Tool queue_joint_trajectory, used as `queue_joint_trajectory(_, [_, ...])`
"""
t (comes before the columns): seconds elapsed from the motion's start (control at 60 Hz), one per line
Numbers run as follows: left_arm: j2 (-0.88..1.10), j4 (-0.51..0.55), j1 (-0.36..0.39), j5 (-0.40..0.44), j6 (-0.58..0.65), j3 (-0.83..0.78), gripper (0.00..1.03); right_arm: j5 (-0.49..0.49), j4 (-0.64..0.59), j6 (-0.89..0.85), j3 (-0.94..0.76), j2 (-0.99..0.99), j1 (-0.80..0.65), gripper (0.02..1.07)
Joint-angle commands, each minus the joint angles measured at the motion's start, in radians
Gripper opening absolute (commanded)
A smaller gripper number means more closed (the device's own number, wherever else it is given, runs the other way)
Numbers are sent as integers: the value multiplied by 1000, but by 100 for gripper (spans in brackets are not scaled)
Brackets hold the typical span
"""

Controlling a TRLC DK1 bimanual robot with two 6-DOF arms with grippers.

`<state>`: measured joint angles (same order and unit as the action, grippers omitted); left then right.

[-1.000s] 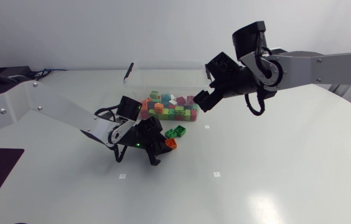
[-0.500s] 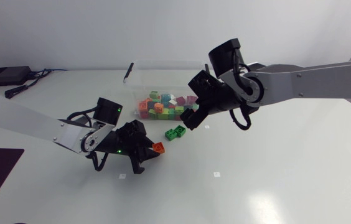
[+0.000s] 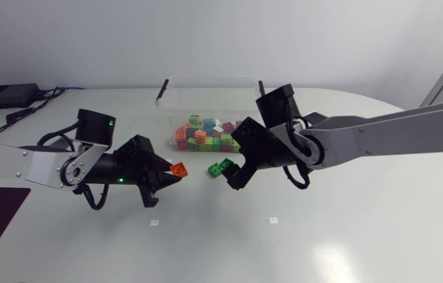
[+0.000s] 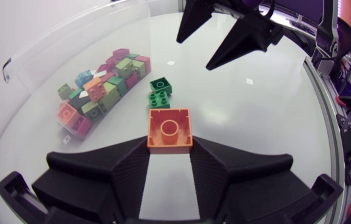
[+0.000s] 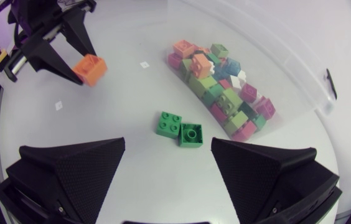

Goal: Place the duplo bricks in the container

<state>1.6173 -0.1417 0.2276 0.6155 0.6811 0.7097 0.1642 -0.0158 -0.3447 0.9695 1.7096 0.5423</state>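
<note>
The left end effector (image 4: 169, 152) is clamped on an orange duplo brick (image 4: 169, 129), one wedge finger pressed to each side. The brick's face towards the left wrist camera shows a single round ring. Its far faces and the lower parts of its sides are hidden by the fingers. From the head view it appears to be held off the counter (image 3: 347, 236), though how high cannot be told.

The right end effector (image 5: 168, 149) hangs with its fingers wide apart and nothing between them. Two green duplo bricks (image 5: 180, 129) lie on the counter under and just ahead of it, touching each other. One shows four studs on top and the other a single round ring. In the head view the right fingers cover part of this pair, so their contact is only clear from the right wrist view.

The clear container (image 3: 206, 81) stands beyond the green pair, near it but apart. Its walls are see-through and hard to trace, so the rim shows mainly as a pale line, with a small dark clip at each end. Inside lies a pile of bricks (image 3: 210, 134) in pink, green, orange, teal and white, heaped against the wall nearest the end effectors. Many are stacked over each other, so they cannot be counted. The orange brick is outside the container, off to the side of the green pair and well apart from the right end effector
</note>
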Motion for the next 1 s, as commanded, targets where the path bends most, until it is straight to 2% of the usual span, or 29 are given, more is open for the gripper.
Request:
queue_joint_trajectory(0.0, [-53, 21, -28, 23, 12, -27, 27, 15, 45, -13, -43, 71, -30, 102])
queue_joint_trajectory(0.283, [-152, 80, -96, 49, 5, 27, 27, 43, 149, -14, -46, 156, -61, 99])
queue_joint_trajectory(0.567, [-168, 82, -106, 55, -14, 53, 27, 41, 318, 3, -77, 260, -94, 99])
queue_joint_trajectory(0.983, [-178, 97, -120, 56, -31, 102, 27, 49, 384, 9, -49, 317, -96, 96])
